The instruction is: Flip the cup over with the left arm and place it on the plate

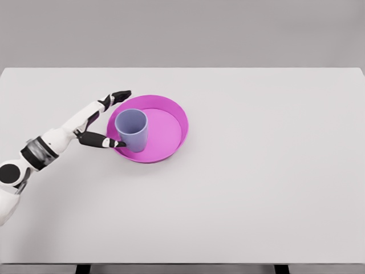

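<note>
Blue cup (132,129) is seen upright in left part of pink plate (171,131) on white table (256,171). Left hand (101,120) is spread wide beside it, nothing held.

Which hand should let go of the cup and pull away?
The left hand. Its fingers are spread beside the cup, which stands upright on the plate. No right hand shows.
</note>
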Tool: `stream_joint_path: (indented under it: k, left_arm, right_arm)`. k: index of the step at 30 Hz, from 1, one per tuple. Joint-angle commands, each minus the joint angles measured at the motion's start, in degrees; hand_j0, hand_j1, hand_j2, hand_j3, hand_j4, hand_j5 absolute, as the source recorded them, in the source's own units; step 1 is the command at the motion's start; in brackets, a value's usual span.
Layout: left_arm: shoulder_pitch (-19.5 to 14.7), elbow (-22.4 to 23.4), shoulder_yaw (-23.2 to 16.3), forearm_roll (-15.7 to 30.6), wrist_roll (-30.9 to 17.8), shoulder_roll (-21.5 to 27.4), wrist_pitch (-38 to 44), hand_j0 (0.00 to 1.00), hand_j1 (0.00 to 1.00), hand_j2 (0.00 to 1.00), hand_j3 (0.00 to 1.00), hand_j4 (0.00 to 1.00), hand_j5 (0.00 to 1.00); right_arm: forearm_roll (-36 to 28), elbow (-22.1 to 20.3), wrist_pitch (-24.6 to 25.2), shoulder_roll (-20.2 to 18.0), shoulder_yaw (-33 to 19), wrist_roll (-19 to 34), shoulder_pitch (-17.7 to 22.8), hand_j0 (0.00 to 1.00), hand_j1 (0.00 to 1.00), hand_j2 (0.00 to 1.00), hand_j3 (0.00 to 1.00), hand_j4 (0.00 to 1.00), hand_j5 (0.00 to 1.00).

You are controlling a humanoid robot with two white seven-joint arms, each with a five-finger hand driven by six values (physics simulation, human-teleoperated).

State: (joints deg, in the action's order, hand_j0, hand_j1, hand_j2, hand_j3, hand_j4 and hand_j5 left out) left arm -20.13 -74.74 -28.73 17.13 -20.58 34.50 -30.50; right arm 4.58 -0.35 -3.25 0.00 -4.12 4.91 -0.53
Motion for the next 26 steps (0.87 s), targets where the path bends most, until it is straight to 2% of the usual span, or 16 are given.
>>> stream_joint_path:
  k: [1,7,15,17,21,26]
  left_arm:
    - [0.0,-0.06,-0.01,0.44,0.01,0.66,-0.7,1.0,1.0,1.0,1.0,1.0,1.0]
    - [0.61,-0.06,-0.01,0.44,0.01,3.56,-2.73,1.0,1.0,1.0,1.0,1.0,1.0]
    - [1.5,2.66,1.31,0.44,0.19,12.96,-4.5,1.0,1.0,1.0,1.0,1.0,1.0]
    - [1.58,3.28,2.72,0.44,0.1,13.58,-4.5,1.0,1.0,1.0,1.0,1.0,1.0]
    - [1.58,5.66,2.89,0.44,0.1,15.78,-4.5,1.0,1.0,1.0,1.0,1.0,1.0]
    - [1.58,5.48,3.16,0.88,0.36,15.16,-4.5,1.0,1.0,1.0,1.0,1.0,1.0]
  right_arm:
    - [-0.01,0.0,0.0,0.0,-0.01,0.01,0.0,1.0,1.0,1.0,1.0,1.0,1.0]
    - [-0.01,0.0,0.0,0.0,0.07,0.01,0.0,1.0,1.0,1.0,1.0,1.0,1.0]
    - [-0.01,0.0,0.0,0.0,0.08,0.01,0.0,1.0,1.0,1.0,1.0,1.0,1.0]
    - [-0.01,0.0,0.0,0.0,-0.01,0.01,0.0,1.0,1.0,1.0,1.0,1.0,1.0]
    - [-0.01,0.0,0.0,0.0,-0.01,0.01,0.0,1.0,1.0,1.0,1.0,1.0,1.0]
    - [-0.01,0.0,0.0,0.0,-0.01,0.01,0.0,1.0,1.0,1.0,1.0,1.0,1.0]
